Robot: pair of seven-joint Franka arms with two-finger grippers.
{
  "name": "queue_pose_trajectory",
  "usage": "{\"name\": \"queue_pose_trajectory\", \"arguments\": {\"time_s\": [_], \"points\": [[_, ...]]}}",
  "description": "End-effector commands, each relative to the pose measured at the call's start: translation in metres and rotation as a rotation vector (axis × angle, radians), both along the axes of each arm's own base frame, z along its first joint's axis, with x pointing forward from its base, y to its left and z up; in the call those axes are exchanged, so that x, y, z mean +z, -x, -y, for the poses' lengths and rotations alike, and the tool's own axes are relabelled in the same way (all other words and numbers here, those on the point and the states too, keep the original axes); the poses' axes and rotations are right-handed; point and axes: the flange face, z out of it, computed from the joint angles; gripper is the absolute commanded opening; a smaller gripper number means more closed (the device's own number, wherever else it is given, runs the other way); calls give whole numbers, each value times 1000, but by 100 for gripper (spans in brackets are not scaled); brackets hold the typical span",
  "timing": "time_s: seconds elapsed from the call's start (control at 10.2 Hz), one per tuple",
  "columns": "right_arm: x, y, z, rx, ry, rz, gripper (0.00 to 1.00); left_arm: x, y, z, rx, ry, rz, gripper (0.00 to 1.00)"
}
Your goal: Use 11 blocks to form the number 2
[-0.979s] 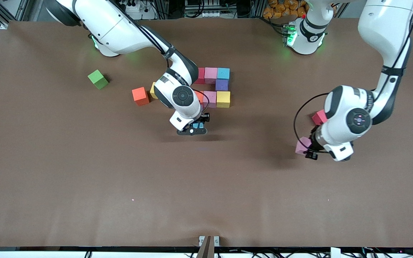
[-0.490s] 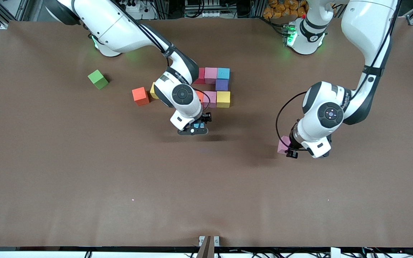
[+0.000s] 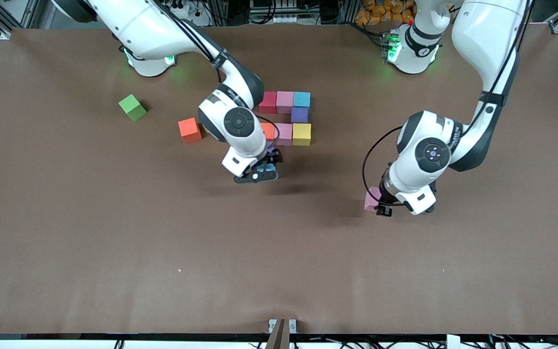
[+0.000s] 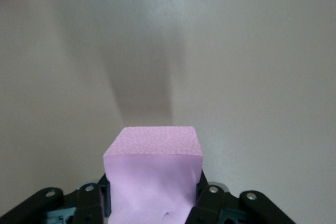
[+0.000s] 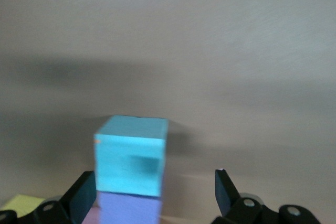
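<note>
Looking across the brown table [image 3: 114,242] in the front view, I see wide bare room over the whole lower half of the frame and toward both ends. The number 2 [image 3: 286,116] sits part-built in the upper middle: a top row of red, pink and blue cubes, a purple one under the blue, then a row of orange, pink and yellow. A loose orange cube [image 3: 190,130] and a green cube [image 3: 132,107] lie apart toward the right arm's end. My right gripper [image 3: 261,173] is raised above the row just below that, largely hiding what it works on. Only the right wrist view shows it: a blue cube [image 5: 131,156] touching a purple cube [image 5: 128,211], my fingers [image 5: 83,195] spread wide on either side with clear gaps. My left gripper [image 3: 379,207] hangs over open table at mid-frame toward the left arm's end, clamped on a pink cube [image 3: 370,198]. The left wrist view shows both pads [image 4: 207,195] pressed against its sides, with only bare surface ahead.
</note>
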Motion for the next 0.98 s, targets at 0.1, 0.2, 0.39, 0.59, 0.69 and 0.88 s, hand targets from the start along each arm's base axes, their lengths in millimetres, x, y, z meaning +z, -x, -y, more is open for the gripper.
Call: {"name": "queue_pose_trajectory", "arguments": {"time_s": [0.1, 0.2, 0.39, 0.59, 0.69, 0.88], "points": [[26, 9, 61, 146, 58, -49, 100, -11, 8, 53, 45, 42, -47, 10], [32, 14, 82, 193, 68, -50, 100, -18, 9, 71, 63, 58, -59, 10], [36, 23, 146, 249, 85, -55, 100, -32, 28, 117, 69, 49, -89, 10], [13, 53, 191, 300, 86, -42, 100, -42, 50, 149, 54, 41, -106, 10], [1, 66, 203, 319, 89, -55, 100, -51, 68, 172, 36, 31, -120, 10], [-13, 79, 229, 260, 99, -100, 100, -57, 72, 190, 66, 37, -124, 10]]}}
